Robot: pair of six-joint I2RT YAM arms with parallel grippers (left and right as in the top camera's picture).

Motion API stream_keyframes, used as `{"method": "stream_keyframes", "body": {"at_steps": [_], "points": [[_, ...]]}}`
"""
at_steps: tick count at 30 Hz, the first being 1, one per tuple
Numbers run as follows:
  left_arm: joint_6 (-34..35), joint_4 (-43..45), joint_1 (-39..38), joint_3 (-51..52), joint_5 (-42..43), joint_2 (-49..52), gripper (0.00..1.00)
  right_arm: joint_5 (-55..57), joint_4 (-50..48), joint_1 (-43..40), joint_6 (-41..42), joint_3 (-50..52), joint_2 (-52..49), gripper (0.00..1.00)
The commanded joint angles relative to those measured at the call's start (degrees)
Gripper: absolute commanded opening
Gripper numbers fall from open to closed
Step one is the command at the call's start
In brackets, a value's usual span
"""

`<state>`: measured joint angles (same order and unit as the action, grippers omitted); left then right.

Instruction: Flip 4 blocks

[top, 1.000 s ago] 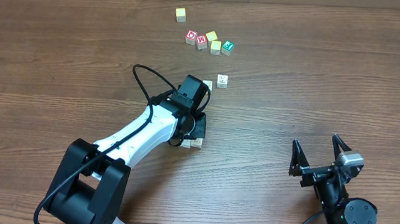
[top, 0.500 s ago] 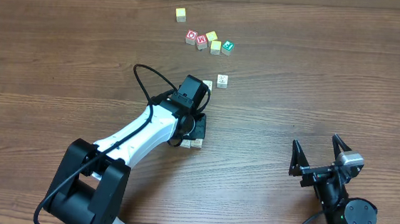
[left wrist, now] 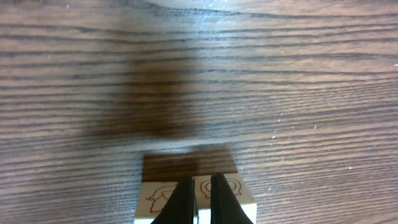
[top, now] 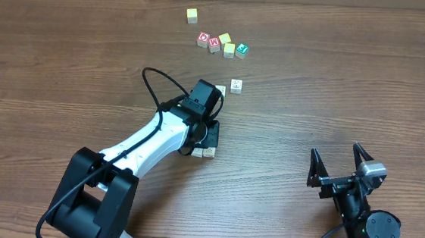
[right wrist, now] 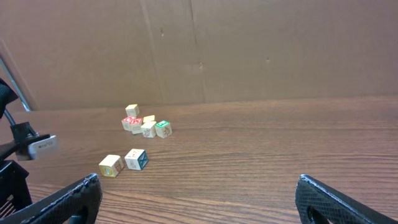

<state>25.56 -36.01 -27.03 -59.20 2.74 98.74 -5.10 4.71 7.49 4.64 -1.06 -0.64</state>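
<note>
Left gripper (left wrist: 200,182): jaws clenched, nothing visible between them. The tips are down on the seam between two pale blocks (left wrist: 238,191). These lie side by side and touching, about mid-table (top: 65,62), a little toward the near edge. Both show faint brown line drawings on their upper faces.

Judgement: the closed fingers make one narrow tip for poking or tipping a block over an edge, not for lifting. With the tip on the seam, both blocks might shift together.

Third block (top: 235,86): pale, with a small mark on top. It sits in the open, toward the far edge from the left gripper.

Fourth block (top: 220,90): just beside the third, half hidden behind the left wrist. Its top face cannot be read.

Cannot tell which of the four already count as flipped; the faces look alike from above.

Coloured cubes (top: 215,43): red, green and yellow faces, bunched close to the far edge. A lone yellow cube (top: 192,15) sits nearer that edge. All are well apart from the working spot and likely not part of the job.

Right gripper (top: 335,151): jaws spread wide and empty, by the near right corner, well apart from every block. Likely parked there to leave the middle to the left arm.
</note>
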Motion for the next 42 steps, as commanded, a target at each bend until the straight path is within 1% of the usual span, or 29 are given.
{"method": "stream_keyframes", "body": {"at_steps": [1,4,7,9,14,16,22,30,36,42], "points": [[-2.8,0.1,-0.3,-3.7,-0.7,-0.5,0.04,0.1,-0.3,-0.3,-0.2,0.6,0.2,1.0],[-2.9,-1.6,-0.3,-6.8,-1.8,-1.3,0.04,0.1,-0.3,-0.3,-0.2,0.6,0.2,1.0],[-2.8,-5.5,-0.2,-9.7,-4.2,-2.2,0.04,0.1,-0.3,-0.3,-0.2,0.6,0.2,1.0],[-1.5,-8.6,0.0,-10.9,-5.8,-2.4,0.04,0.1,-0.3,-0.3,-0.2,0.6,0.2,1.0],[0.9,-17.0,1.4,-10.7,-8.8,-2.1,0.04,0.1,-0.3,-0.3,-0.2,0.6,0.2,1.0],[1.5,-19.0,2.1,-9.9,-10.1,-2.0,0.04,0.1,-0.3,-0.3,-0.2,0.6,0.2,1.0],[1.6,-18.4,2.4,-5.2,-11.3,-1.6,0.04,0.1,-0.3,-0.3,-0.2,0.6,0.2,1.0],[1.9,-10.7,2.3,2.0,-8.1,-1.6,0.04,0.1,-0.3,-0.3,-0.2,0.6,0.2,1.0],[1.9,-8.7,2.3,3.0,-5.2,-1.6,0.04,0.1,-0.3,-0.3,-0.2,0.6,0.2,1.0],[1.9,-8.5,2.3,3.0,-1.6,-1.6,0.04,0.0,-0.3,-0.3,-0.2,0.6,0.2,1.0]]}}
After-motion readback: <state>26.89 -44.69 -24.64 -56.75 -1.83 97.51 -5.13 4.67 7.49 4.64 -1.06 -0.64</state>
